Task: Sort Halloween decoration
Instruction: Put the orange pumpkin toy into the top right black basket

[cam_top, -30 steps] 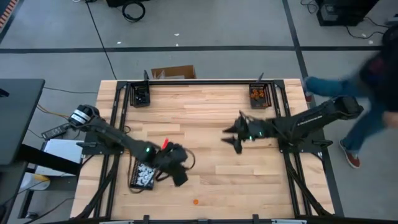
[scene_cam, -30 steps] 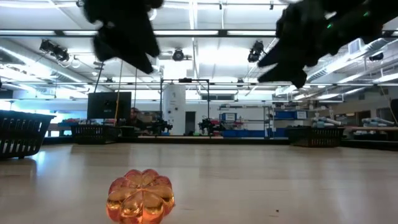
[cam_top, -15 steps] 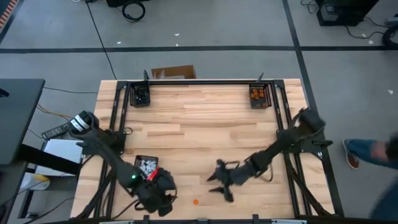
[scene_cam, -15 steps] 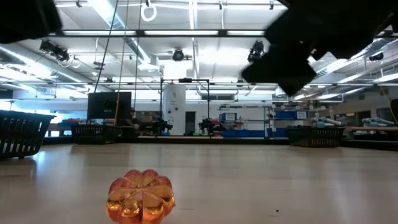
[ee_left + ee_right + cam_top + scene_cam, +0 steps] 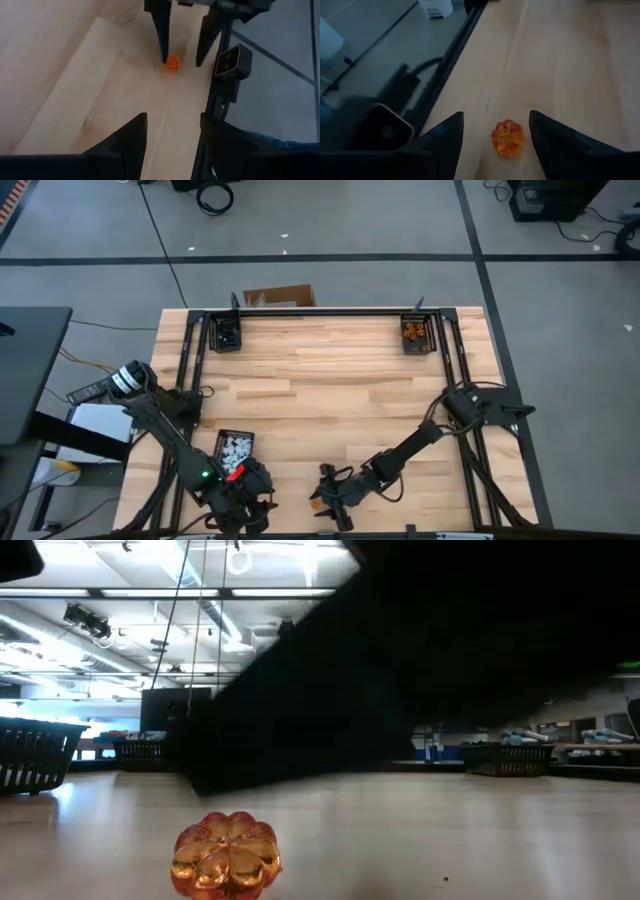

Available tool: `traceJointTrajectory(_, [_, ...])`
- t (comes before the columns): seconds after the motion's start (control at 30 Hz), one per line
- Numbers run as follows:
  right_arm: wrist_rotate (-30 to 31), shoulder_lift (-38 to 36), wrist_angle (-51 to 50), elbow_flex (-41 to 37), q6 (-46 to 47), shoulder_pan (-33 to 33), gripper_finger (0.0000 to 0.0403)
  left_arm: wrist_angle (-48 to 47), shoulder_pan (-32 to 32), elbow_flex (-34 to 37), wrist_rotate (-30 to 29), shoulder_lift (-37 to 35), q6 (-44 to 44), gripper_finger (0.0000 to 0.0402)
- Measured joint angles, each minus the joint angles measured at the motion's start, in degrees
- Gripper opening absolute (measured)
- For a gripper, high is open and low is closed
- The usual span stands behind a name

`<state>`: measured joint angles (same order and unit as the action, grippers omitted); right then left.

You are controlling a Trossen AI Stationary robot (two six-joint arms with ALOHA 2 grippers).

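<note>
Workshop floor: grey concrete surrounds a pale butcher-block table inside a dark metal frame; the level view shows a bright hall with shelves and baskets behind.
Pumpkin trinket: one orange pumpkin lies alone on the bare wood at the near edge, slightly left of centre; it also shows at and.
Right gripper: right gripper sits low over the near edge, fingers spread apart with the pumpkin between them and nothing clamped; whether either finger touches it I cannot tell.
Left gripper: left gripper waits at the near left, just beside the white-filled tray, fingers apart and empty, facing the pumpkin.
Sorted trays: near-left tray holds white pieces; far-right tray holds orange ones; far-left tray holds dark contents I cannot make out.
Handling: the pumpkin looks like glossy translucent moulded plastic, so probably light, stiff and slick; its rounded, ribbed sides may let it squirt out or roll under an off-centre pinch.
Where to grip: best taken across its widest middle, fingertips low near the wood and squared on opposite lobes, closing gently.
Destination: judging by colour, it belongs in the far-right tray.
</note>
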<state>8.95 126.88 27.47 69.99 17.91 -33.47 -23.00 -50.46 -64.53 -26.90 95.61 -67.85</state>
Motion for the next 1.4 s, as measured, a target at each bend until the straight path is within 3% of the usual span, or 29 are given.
traceJointTrajectory(0.3, [-0.9, 4.9, 0.8, 2.3, 0.0, 0.0, 0.0224, -2.0, -0.3, 0.0, 0.0, 0.1, -1.1, 0.0194])
traceJointTrajectory(0.7, [0.0, 4.3, -4.3, 2.3, -1.4, 0.1, 0.0086, -3.6, -0.3, 0.0, 0.1, 0.1, -1.6, 0.0194])
traceJointTrajectory(0.93, [0.0, 2.5, -5.1, 2.0, -1.2, 0.1, 0.0081, -6.2, -0.3, 0.0, 0.1, 0.1, -1.9, 0.0194])
traceJointTrajectory(1.17, [1.1, -5.5, -15.1, 1.9, -4.7, 1.5, 0.0081, -6.6, 0.0, 0.0, 0.1, 0.1, -2.6, 0.0194])
traceJointTrajectory(1.4, [8.0, -15.8, -37.1, 1.9, -1.1, 5.2, 0.0076, -7.5, 2.2, 0.0, 0.1, 0.1, -1.1, 0.0194])
